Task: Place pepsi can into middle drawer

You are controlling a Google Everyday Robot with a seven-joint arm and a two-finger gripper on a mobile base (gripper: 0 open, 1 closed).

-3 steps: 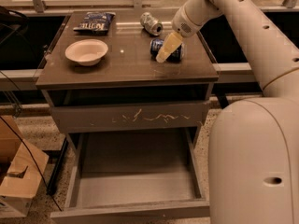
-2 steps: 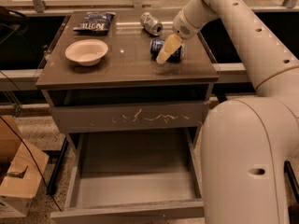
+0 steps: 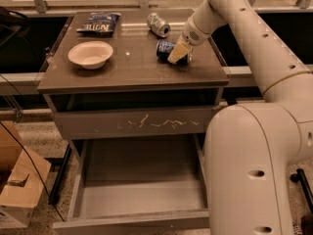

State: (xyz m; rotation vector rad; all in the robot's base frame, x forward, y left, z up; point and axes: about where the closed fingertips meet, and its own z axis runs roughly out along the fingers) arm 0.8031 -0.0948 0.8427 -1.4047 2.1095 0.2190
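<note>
The pepsi can (image 3: 164, 49), dark blue, lies on its side on the cabinet top (image 3: 132, 67), right of centre. My gripper (image 3: 178, 52) is down at the can's right end, right against it and covering part of it. The middle drawer (image 3: 142, 180) is pulled out wide open below, and its grey floor is bare. It sits under the shut drawer front with white scratch marks (image 3: 142, 124).
A silvery-grey can (image 3: 158, 24) lies behind the pepsi can. A dark blue chip bag (image 3: 99, 23) and a white bowl (image 3: 90, 54) sit on the left of the top. My arm's bulky body (image 3: 254, 170) stands right of the drawer. A cardboard box (image 3: 17, 180) is on the floor at left.
The gripper stays at the pepsi can and the can has not moved. The arm's lower body has come further left in the view, closer to the open drawer.
</note>
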